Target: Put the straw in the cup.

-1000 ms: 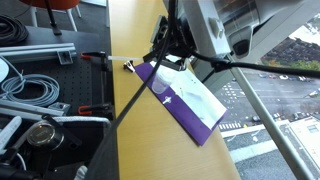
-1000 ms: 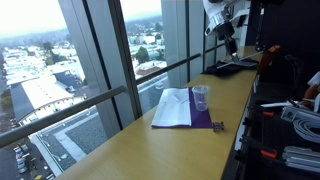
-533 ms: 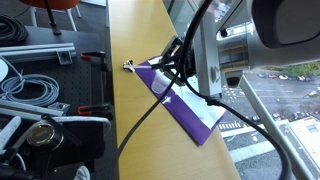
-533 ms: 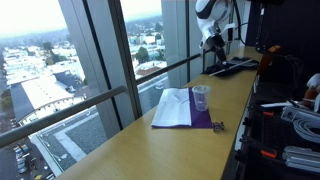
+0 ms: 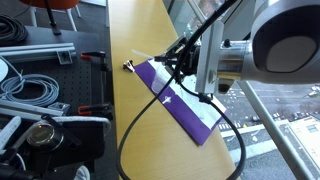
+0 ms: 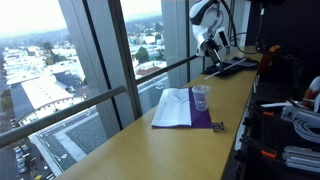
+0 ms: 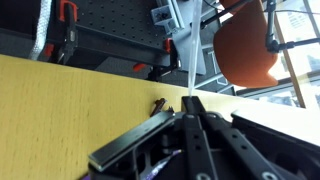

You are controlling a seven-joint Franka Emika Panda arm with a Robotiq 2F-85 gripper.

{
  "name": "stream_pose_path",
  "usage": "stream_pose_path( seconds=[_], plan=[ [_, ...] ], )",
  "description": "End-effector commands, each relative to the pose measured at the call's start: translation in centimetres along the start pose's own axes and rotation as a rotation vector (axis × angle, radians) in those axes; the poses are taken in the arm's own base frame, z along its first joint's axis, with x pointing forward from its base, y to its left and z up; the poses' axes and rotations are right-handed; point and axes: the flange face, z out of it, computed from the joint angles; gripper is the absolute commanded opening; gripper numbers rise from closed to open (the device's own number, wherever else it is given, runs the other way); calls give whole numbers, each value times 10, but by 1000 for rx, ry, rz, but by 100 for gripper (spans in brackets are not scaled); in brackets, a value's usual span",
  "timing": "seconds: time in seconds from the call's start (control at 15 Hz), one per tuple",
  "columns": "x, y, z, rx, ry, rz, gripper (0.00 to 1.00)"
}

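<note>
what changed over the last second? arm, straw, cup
The Robotiq gripper swung left and slightly down in an exterior view, towards the windows. The wrist view shows it shut on the thin pale straw; no new grasp or release is visible. The clear plastic cup, the purple-edged mat and the small black-and-white object stayed put.

A purple mat point(image 5: 190, 120) is lying on the wooden counter point(image 5: 135, 130), with a small black-and-white object point(image 5: 129, 67) sitting just beside its corner. Grey cables point(image 5: 35, 88) are lying coiled nearby.
</note>
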Motion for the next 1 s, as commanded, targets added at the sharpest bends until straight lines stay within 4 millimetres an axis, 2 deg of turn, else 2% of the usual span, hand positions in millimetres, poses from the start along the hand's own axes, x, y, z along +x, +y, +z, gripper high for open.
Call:
stream_pose_path(
  seconds=[0.0, 0.93],
  plan=[
    [8, 5, -1, 68, -21, 73, 0],
    [44, 36, 13, 209, -37, 111, 0]
  ],
)
